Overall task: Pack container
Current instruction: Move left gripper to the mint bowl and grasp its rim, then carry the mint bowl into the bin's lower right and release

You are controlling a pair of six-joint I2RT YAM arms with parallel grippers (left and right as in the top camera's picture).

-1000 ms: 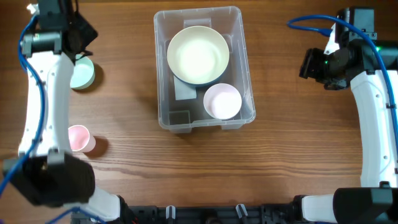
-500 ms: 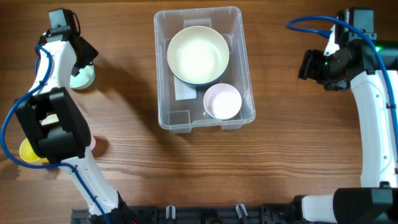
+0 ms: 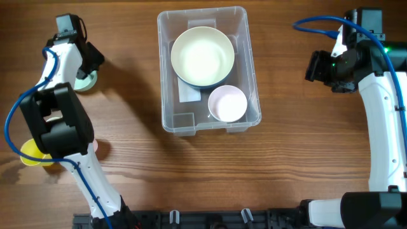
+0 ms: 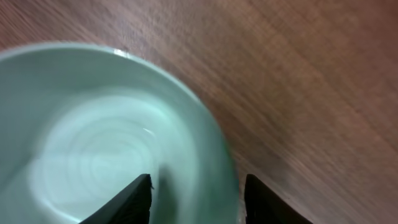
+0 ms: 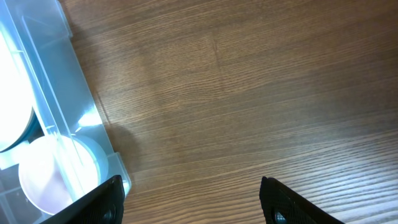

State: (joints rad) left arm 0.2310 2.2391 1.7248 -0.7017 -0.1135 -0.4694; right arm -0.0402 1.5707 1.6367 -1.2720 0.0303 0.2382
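Observation:
The clear container [image 3: 166, 95] stands at the top middle of the table and also shows in the right wrist view [image 5: 56, 81]. It holds a large cream bowl [image 3: 202, 56] and a small pink bowl [image 3: 227, 103]. A mint green bowl [image 3: 88, 81] sits at the far left. My left gripper [image 3: 86, 63] is down on it. In the left wrist view its open fingers [image 4: 198, 199] straddle the near rim of the mint bowl [image 4: 93, 143], one inside and one outside. My right gripper [image 3: 313, 67] hangs open and empty over bare wood right of the container [image 5: 189, 199].
A yellow cup [image 3: 28, 152] sits at the left edge, partly behind my left arm. A pink cup [image 3: 95, 147] beside it is mostly hidden by the arm. Bare wood lies between the container and each arm.
My left arm has swung and lowered its gripper onto the mint bowl's rim. The yellow cup has come into sight. The right arm has not moved.

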